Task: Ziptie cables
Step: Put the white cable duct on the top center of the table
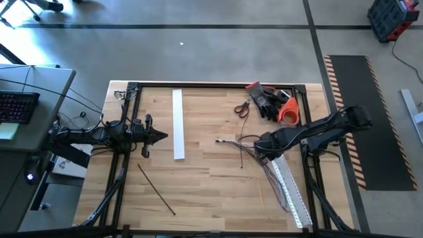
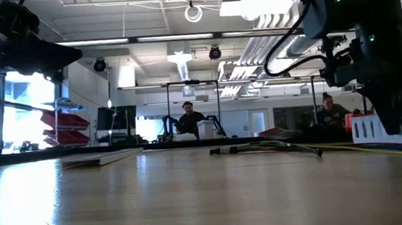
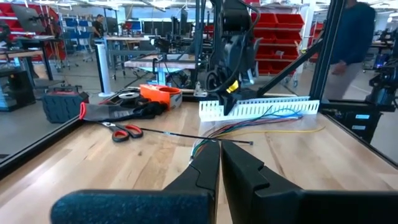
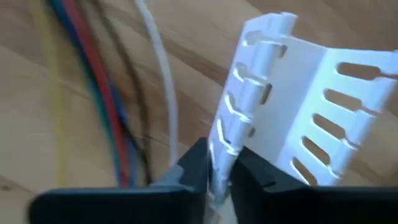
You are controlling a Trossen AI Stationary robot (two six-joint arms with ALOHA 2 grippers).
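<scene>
The cables (image 1: 248,144), thin grey, dark and coloured wires, lie loose on the wooden table right of centre and also show in the right wrist view (image 4: 112,93). A black ziptie (image 1: 156,189) lies flat near the front left. My right gripper (image 1: 268,151) points down at the far end of a white slotted channel (image 1: 289,188), beside the cables, and is shut on it (image 4: 219,163). My left gripper (image 1: 160,137) hovers level at the table's left side, shut and holding nothing (image 3: 219,155). My right gripper pinches one slotted side wall of the white channel (image 4: 227,134), right at the channel's end, between its two fingers. The fingers come from above, pointing down. The channel lies along the table (image 3: 261,109).
A flat white strip (image 1: 178,123) lies left of centre. Red-handled scissors (image 1: 242,108), dark gloves (image 1: 268,99) and an orange roll (image 1: 289,112) sit at the far right corner. A black frame (image 1: 218,84) borders the table. People sit in the room beyond (image 2: 188,117).
</scene>
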